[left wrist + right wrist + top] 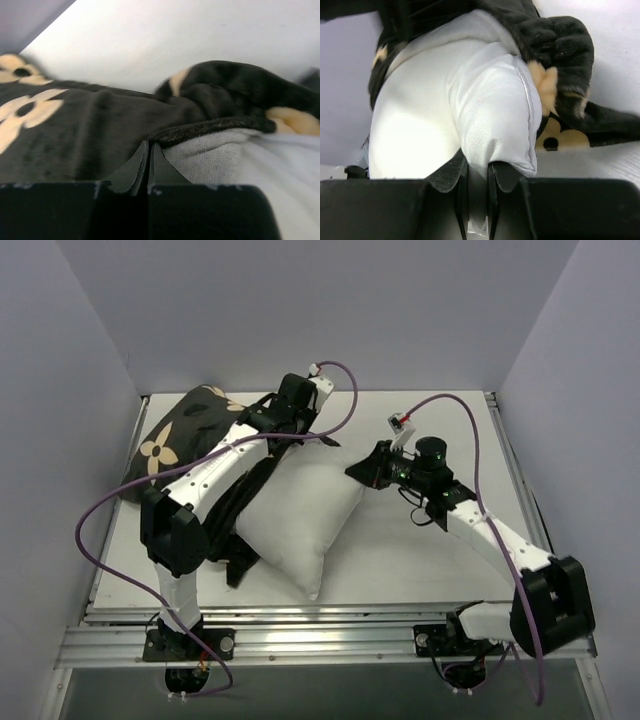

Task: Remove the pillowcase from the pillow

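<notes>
The white pillow (300, 525) lies mid-table, mostly bare. The black pillowcase (175, 435) with tan flowers is bunched over its far left end. My left gripper (275, 418) is at the pillow's far edge. In the left wrist view this gripper (149, 145) is shut on the hem of the pillowcase (75, 135), where it meets the pillow (260, 165). My right gripper (352, 470) is at the pillow's right corner. In the right wrist view it (477, 167) is shut on a fold of the pillow (445, 100), with the pillowcase (565, 50) behind.
The white table (430, 560) is enclosed by grey walls on the left, back and right. A metal rail (320, 640) runs along the near edge by the arm bases. Purple cables loop over both arms.
</notes>
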Robot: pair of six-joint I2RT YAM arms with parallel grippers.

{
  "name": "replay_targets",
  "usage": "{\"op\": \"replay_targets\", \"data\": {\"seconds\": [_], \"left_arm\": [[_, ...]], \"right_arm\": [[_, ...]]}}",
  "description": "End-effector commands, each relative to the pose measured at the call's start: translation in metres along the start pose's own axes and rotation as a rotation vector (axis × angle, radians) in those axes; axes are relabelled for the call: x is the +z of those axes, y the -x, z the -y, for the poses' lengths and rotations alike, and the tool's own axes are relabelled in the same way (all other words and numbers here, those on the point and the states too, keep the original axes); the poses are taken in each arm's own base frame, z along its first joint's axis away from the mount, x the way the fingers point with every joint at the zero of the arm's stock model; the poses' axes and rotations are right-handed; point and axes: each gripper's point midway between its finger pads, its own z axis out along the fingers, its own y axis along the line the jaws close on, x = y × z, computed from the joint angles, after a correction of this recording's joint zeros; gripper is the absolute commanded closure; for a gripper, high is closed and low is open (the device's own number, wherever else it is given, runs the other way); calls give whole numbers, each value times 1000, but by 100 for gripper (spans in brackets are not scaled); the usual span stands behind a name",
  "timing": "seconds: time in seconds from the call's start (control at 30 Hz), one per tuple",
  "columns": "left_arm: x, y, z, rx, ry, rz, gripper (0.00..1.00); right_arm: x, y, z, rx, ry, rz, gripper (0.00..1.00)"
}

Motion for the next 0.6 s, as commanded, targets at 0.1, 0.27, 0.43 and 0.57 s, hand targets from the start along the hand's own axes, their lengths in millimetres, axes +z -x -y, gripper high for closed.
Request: {"op": "replay_targets", "data": {"seconds": [0.1, 0.27, 0.43, 0.57], "left_arm": [[7, 12, -105, -80, 348, 10, 98], [11, 6, -131, -65, 441, -18, 98], [26, -13, -149, -35, 535, -88, 98], [41, -9, -141, -60, 499, -69, 98]], "right_arm": [[-73, 56, -78, -170, 66, 141, 100], [-113, 65, -96, -187, 6, 187, 100], [-148, 76, -106, -247, -71, 236, 100], [-153, 73, -97, -239, -124, 239, 100]]}}
